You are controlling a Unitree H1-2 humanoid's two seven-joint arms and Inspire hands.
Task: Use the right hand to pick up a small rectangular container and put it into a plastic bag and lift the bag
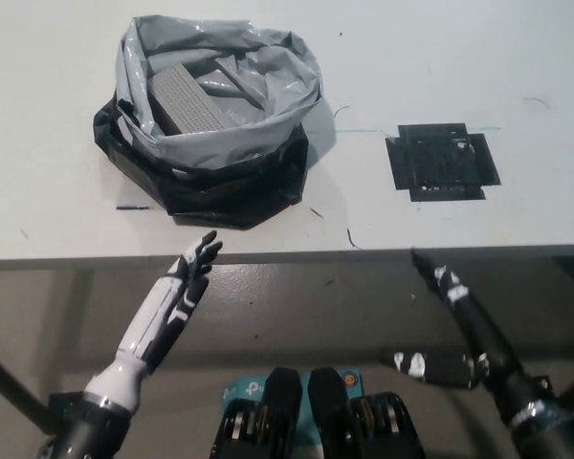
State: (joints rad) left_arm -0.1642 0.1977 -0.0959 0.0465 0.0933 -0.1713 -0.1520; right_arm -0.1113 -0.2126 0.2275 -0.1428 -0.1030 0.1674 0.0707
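Right robot hand (pixel 456 316) empty below table (pixel 383 225)

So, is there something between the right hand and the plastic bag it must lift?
Nothing visible stands between them. The right hand is below the table edge, off to the bag's right; the plastic bag, container inside, sits on top. Only bare table lies between.
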